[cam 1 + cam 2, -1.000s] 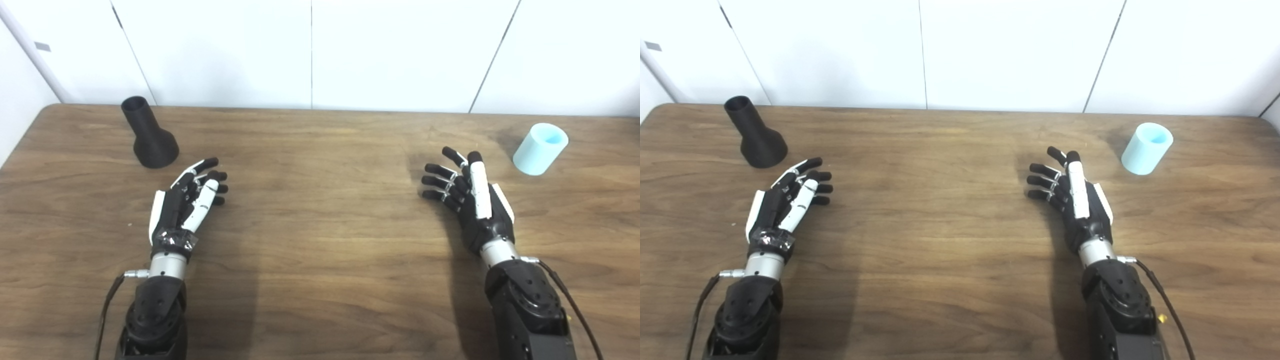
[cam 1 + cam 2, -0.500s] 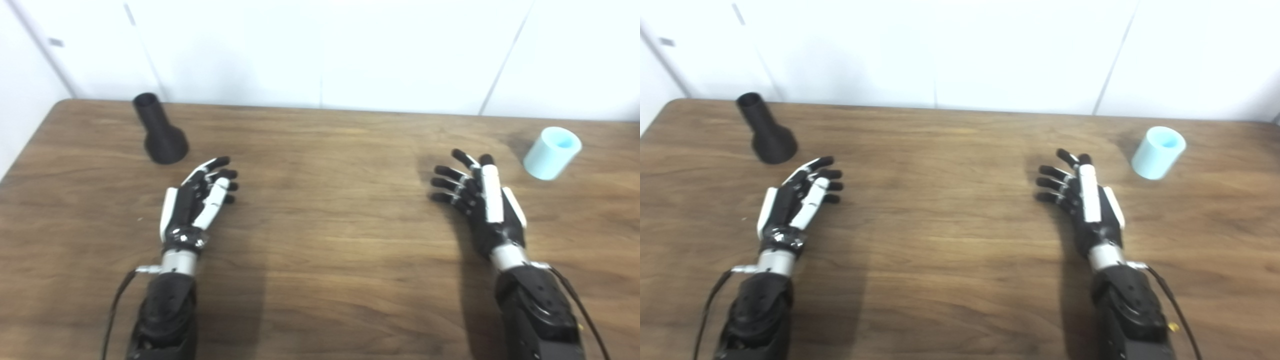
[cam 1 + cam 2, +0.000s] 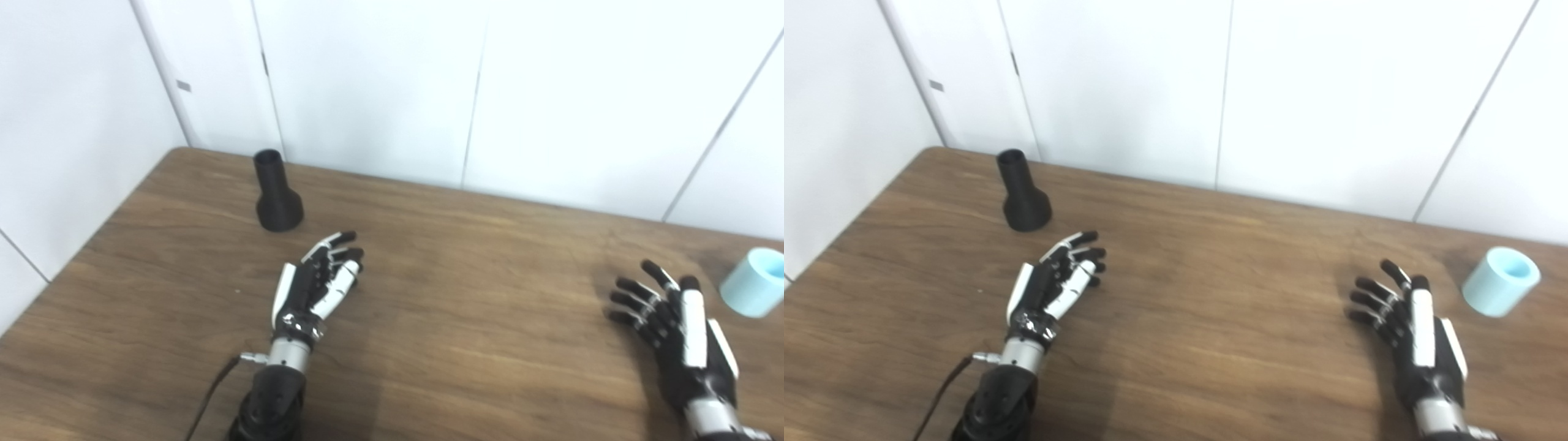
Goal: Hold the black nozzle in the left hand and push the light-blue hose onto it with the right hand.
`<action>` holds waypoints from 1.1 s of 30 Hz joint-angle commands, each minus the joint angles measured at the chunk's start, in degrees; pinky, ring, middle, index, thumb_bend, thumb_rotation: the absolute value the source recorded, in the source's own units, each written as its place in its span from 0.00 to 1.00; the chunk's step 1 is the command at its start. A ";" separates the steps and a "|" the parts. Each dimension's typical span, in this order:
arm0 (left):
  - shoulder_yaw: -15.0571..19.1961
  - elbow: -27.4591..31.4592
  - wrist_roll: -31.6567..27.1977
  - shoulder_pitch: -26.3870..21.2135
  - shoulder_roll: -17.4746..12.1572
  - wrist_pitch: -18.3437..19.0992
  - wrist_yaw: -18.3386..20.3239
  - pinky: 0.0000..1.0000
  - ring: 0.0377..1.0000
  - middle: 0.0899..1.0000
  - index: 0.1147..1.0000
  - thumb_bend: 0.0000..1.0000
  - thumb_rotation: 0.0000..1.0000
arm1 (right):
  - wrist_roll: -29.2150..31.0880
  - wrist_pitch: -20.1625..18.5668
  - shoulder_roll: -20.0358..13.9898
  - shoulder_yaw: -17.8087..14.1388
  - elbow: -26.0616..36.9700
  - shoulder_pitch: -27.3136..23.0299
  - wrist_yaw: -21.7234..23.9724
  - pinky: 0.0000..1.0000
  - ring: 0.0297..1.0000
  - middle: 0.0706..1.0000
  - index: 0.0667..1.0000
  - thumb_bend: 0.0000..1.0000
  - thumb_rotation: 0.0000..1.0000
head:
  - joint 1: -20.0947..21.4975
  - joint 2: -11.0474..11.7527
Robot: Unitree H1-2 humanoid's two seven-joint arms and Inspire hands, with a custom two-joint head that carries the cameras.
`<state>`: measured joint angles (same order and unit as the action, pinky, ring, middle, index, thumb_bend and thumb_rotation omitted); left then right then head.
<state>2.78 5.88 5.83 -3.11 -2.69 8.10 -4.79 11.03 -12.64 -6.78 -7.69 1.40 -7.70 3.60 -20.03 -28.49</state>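
Note:
The black nozzle (image 3: 277, 198) stands upright on its flared base at the table's far left, narrow tube on top. Near the right edge rests the light-blue hose (image 3: 1500, 281), a short tube tilted with its opening up and to the right. My left hand (image 3: 320, 281) lies open on the wood, fingers pointing up-right, a short way to the right of and nearer than the nozzle, apart from it. My right hand (image 3: 1409, 325) is open with fingers spread, left of and nearer than the hose, not touching it. Both hands hold nothing.
The brown wooden table (image 3: 465, 318) meets white wall panels (image 3: 380, 86) at its far edge. Its left edge (image 3: 92, 239) runs diagonally beside another white wall. A cable (image 3: 940, 392) trails from the left wrist.
The camera has swung left and up, so the whole scene sits further right and lower. Hands, nozzle and hose keep their places on the table.

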 commanded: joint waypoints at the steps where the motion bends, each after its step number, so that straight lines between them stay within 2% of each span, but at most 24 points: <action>1: -1.24 -2.02 0.58 -0.45 0.99 0.61 0.17 0.62 0.66 0.70 0.77 0.31 0.42 | 0.71 -0.32 -0.36 -0.55 -1.18 0.10 0.23 0.61 0.70 0.70 0.87 0.32 1.00 | -1.06 0.79; 6: -1.32 -3.48 0.16 -0.62 1.49 -0.76 -0.20 0.61 0.66 0.70 0.77 0.31 0.42 | 0.41 -0.85 -0.29 -0.49 -0.91 0.06 -0.26 0.64 0.71 0.71 0.89 0.31 1.00 | -2.20 2.19; 9: -1.19 -4.32 -0.32 -0.73 1.81 -1.54 -0.36 0.61 0.66 0.69 0.77 0.31 0.40 | 0.16 -0.97 -0.24 -0.32 -0.66 0.12 -0.41 0.62 0.71 0.73 0.89 0.31 1.00 | -2.60 3.21; 15: -1.21 -5.29 -0.30 -0.92 2.05 -2.28 -0.61 0.61 0.66 0.69 0.77 0.32 0.40 | 0.51 -1.24 0.00 -0.44 -0.33 0.15 -0.38 0.61 0.70 0.72 0.89 0.31 1.00 | -3.57 4.05; 19: -1.24 -5.00 -0.59 -0.85 2.21 -1.53 -0.38 0.62 0.67 0.69 0.77 0.33 0.41 | 0.91 -1.74 0.14 -0.50 0.31 0.30 -0.40 0.58 0.69 0.72 0.89 0.30 1.00 | -3.57 4.05; 23: -1.48 -5.28 -0.11 -0.93 2.07 -1.65 -0.41 0.64 0.67 0.70 0.78 0.32 0.41 | 1.06 -0.92 -0.22 -0.23 -0.01 0.39 0.14 0.62 0.71 0.72 0.89 0.30 1.00 | -3.89 4.57; 33: -1.47 -4.64 0.23 -0.66 2.06 -0.94 -0.60 0.64 0.67 0.70 0.78 0.32 0.40 | 0.82 -0.44 -0.22 0.19 0.47 0.65 0.22 0.61 0.69 0.71 0.89 0.30 1.00 | -3.26 4.49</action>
<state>2.50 2.44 5.59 -4.08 -1.47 4.10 -6.08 11.83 -12.67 -6.80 -7.61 1.50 -7.59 3.54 -23.29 -23.99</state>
